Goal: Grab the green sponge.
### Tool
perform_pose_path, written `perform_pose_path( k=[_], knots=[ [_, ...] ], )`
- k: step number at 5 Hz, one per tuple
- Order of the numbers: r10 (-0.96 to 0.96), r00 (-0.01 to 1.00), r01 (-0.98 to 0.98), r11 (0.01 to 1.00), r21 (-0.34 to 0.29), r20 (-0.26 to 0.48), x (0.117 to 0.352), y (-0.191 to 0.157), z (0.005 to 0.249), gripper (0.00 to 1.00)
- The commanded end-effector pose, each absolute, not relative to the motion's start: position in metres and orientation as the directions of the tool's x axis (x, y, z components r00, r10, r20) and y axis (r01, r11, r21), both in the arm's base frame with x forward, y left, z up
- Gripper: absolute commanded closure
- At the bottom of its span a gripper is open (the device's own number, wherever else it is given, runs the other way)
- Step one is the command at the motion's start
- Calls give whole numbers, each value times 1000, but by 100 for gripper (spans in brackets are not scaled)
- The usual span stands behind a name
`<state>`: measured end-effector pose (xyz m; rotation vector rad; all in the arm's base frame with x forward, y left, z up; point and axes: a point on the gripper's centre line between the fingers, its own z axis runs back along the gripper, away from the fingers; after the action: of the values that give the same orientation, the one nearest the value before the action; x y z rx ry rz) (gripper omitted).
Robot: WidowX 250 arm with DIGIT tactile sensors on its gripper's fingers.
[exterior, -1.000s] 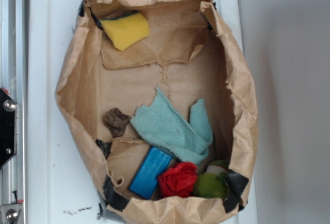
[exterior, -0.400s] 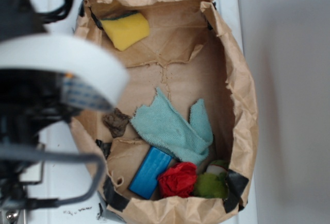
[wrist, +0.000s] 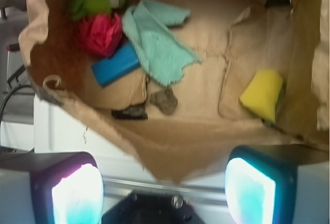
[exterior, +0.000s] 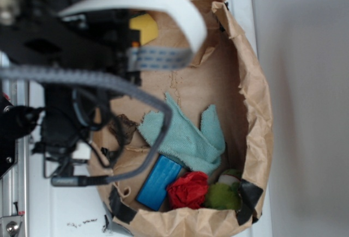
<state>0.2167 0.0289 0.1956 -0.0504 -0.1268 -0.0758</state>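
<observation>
Yellow green sponge (wrist: pixel 263 94) — inside brown paper bag (wrist: pixel 170 147).

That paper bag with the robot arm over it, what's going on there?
The arm is above an open paper bag of odds and ends, going for the green sponge, which lies alone at one end. The gripper is open and empty, above the bag's edge and not yet touching the sponge. A teal cloth, a blue block and a red lump lie at the other end.

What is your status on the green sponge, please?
Gripper open, empty, above the bag's near edge. Green sponge lying free inside the bag, not yet reached. Nothing on it; teal cloth lies apart.
</observation>
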Motion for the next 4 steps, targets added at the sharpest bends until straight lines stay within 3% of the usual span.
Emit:
perform_pose_path(
  k=[1, 2, 4],
  knots=[
    [-24, 986, 30, 999, -31, 166, 246, 51, 190, 0],
    [64, 981, -65, 998, 1, 181, 249, 64, 182, 0],
    [227, 932, -262, 961, 92, 284, 250, 75, 172, 0]
  ],
)
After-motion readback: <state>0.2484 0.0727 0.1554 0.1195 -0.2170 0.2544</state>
